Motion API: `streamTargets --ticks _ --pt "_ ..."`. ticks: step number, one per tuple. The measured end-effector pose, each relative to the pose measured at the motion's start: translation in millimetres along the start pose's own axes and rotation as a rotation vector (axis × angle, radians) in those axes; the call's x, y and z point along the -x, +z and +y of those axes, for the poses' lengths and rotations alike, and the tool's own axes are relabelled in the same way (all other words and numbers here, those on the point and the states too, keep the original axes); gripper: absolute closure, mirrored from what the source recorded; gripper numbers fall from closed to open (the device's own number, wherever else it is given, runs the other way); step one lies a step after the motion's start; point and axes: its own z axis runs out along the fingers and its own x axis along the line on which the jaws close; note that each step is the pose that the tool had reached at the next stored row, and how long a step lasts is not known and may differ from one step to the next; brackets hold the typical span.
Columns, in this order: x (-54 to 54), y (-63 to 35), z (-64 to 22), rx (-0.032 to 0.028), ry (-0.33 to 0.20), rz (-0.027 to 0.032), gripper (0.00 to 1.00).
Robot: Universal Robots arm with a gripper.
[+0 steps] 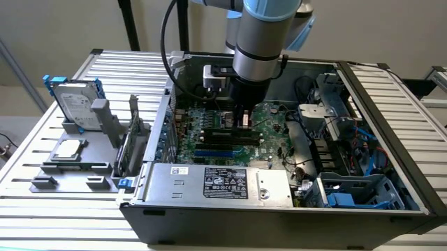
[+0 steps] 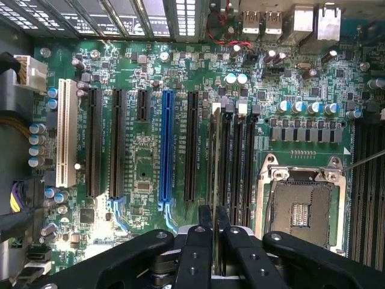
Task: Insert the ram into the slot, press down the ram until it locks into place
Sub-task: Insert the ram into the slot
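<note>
Power supply (image 1: 223,183): a flat box of bare sheet metal with a white printed label, lying nearest along the front edge of the case (image 1: 279,222).
Drive cage (image 1: 353,189): blue-grey moulded plastic, in the near corner at the exterior view's right.
Blue slot (image 1: 220,153): a short, glossy blue strip just beyond the power supply.
Slot (image 1: 227,139): long, narrow and matte black, one of several parallel twins, lying just past the blue slot.
Ram (image 2: 215,174): a thin board seen edge-on as a pale sliver, standing upright in line with the black sockets. Whether it had seated in the slot could not be told.
Gripper (image 2: 215,212): matte black fingers (image 2: 198,253) studded with bolt heads, drawn in to a narrow gap and pinching the ram between them from both faces.
Motherboard (image 2: 144,174): green, densely dotted with silver-topped capacitors. A square metal-framed processor socket (image 2: 299,208) sat beside the memory sockets.
Arm (image 1: 260,42): a smooth grey cylinder with pale blue caps, upright over the case.
Hard drive (image 1: 73,102): silver with blue rails, standing on edge in a grey holder at the exterior view's left.
Table (image 1: 125,65): ribbed metal slats.
</note>
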Motion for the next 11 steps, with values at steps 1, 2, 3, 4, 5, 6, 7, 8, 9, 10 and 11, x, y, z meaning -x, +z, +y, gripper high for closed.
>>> streamTargets --ticks 1,2,3,4,5,6,7,8,9,10,11 --pt "0.0 0.0 -0.8 0.0001 -0.001 0.0000 0.86" --pt "0.0 0.0 -1.4 0.0001 -0.003 0.0001 0.86" --pt "0.0 0.0 -1.7 0.0002 -0.004 0.0003 0.86" --pt "0.0 0.0 -1.7 0.0002 -0.006 0.0004 0.86" --pt "-0.1 0.0 -1.7 0.0003 -0.007 0.0004 0.86" --pt "-0.2 0.0 -1.8 0.0003 -0.008 0.0005 0.86" --pt "-0.3 0.1 -1.8 0.0003 -0.009 0.0005 0.86" --pt "-0.5 0.2 -1.8 0.0003 -0.011 0.0006 0.86" --pt "-0.6 0.2 -1.8 0.0003 -0.012 0.0008 0.86" --pt "-0.7 0.4 -1.8 0.0003 -0.012 0.0007 0.86" --pt "-0.8 0.6 -1.8 0.0004 -0.013 0.0008 0.86"
